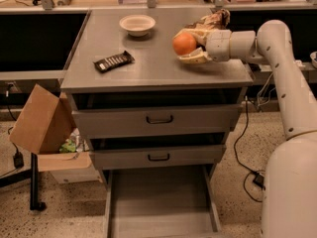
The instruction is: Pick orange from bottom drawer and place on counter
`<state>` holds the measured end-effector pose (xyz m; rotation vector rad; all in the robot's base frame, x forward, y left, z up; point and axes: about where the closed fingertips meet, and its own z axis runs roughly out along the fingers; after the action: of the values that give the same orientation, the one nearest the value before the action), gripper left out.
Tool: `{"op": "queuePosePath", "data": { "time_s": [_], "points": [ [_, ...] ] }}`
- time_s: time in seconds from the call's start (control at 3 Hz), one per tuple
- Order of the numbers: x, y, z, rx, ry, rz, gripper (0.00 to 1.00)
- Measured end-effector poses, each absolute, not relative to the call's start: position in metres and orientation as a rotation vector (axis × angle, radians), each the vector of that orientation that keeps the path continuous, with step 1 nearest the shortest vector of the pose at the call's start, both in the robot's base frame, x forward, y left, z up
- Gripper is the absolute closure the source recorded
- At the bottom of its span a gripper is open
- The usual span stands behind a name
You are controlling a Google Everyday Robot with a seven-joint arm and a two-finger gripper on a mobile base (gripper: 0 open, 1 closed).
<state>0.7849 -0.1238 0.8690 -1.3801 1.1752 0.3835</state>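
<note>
The orange (184, 44) is a round bright-orange fruit held between the two fingers of my gripper (188, 45), over the right part of the counter (148, 68), the grey top of the three-drawer cabinet. I cannot tell whether it hangs just above the top or touches it. My white arm reaches in from the right. The bottom drawer (161, 202) is pulled out at floor level; what shows of its flat grey floor is bare.
A white bowl (137, 24) stands at the back of the counter. A dark snack bar (114, 61) lies left of centre. A brown crumpled bag (212, 20) lies behind the gripper. Two upper drawers (158, 119) are shut. A cardboard box (42, 120) leans at the left.
</note>
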Motion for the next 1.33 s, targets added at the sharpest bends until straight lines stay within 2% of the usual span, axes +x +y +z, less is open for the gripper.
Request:
{"op": "queuePosePath", "data": {
  "time_s": [0.67,1.0,1.33],
  "points": [
    [0.7923,-0.1282,0.8765,-1.402,1.167,0.370,1.00],
    [0.7919,-0.1257,0.8743,-1.413,1.173,0.391,0.82],
    [0.7915,-0.1241,0.8735,-1.422,1.178,0.405,0.61]
  ]
}}
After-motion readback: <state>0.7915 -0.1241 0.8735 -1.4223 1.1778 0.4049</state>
